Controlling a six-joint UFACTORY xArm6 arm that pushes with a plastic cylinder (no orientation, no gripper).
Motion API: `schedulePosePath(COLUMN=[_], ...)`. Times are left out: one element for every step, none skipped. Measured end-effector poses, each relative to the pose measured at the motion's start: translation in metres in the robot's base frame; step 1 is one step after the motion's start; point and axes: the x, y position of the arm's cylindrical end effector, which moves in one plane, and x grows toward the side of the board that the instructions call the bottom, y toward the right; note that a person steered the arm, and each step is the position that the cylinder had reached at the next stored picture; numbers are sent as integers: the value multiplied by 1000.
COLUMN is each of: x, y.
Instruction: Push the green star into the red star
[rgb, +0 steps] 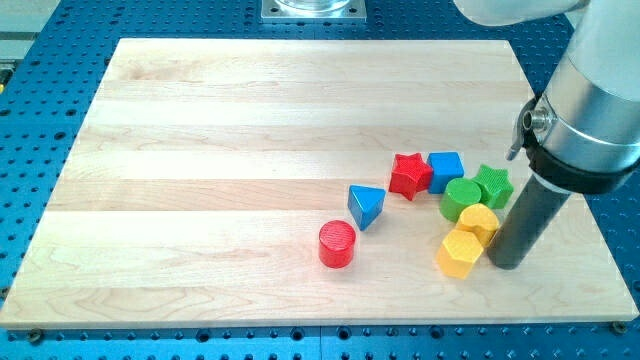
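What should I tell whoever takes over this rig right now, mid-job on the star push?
No claw on this arm; my tip rests on the board at the view's right, just right of two yellow blocks and below the green star.
The green star sits at the right end of the cluster, against a green cylinder.
The red star lies to the view's left, touching a blue cube that sits between the stars.
Done: nothing visible; the stars are apart.
Left: bring the tip right of the green star and push left, probably around the blue cube.

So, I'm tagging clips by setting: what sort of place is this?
Probably a robotics lab bench: a wooden board lies on a blue perforated table, with small coloured blocks such as the green star and red star, and my tip beside them.
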Motion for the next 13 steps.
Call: schedulePosePath(x=[2, -15, -14, -9, -43, -57, -59, -67, -69, -71, -75, -82, -101], y=[30, 38, 29, 23, 70, 66, 65, 54, 44, 24, 7, -2, -2])
